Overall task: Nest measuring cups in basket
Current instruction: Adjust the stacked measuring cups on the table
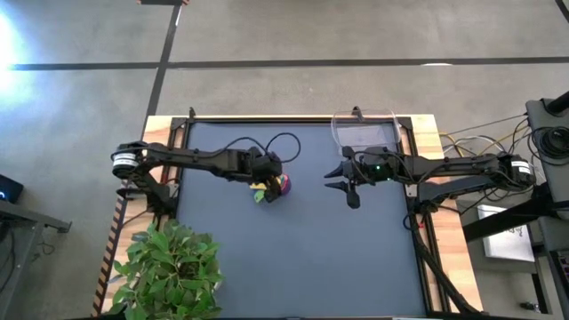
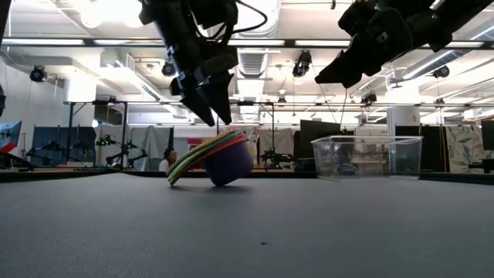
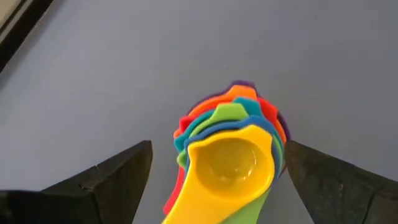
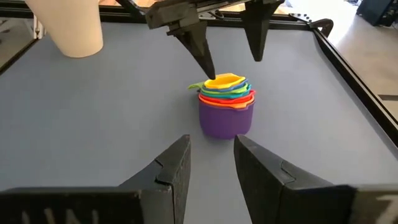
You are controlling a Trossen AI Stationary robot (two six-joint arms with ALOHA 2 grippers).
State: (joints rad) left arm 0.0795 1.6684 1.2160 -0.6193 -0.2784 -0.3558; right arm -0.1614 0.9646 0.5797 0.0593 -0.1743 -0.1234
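Cups [image 1: 271, 188] nested in one stack on the surface [image 1: 293, 258], apart from the basket [image 1: 366, 135].
Left gripper [image 1: 269, 173] hovers above them, jaws wide; right gripper [image 1: 342, 181] nearby, jaws narrow, empty.

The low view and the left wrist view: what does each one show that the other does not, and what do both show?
Only the low view shows the basket standing apart from the stack, the right gripper raised above it, and the stack tilted on the table. Only the left wrist view shows inside the yellow cup, which is innermost. Both show the measuring cups nested in one stack, with the left gripper open above them, not touching.
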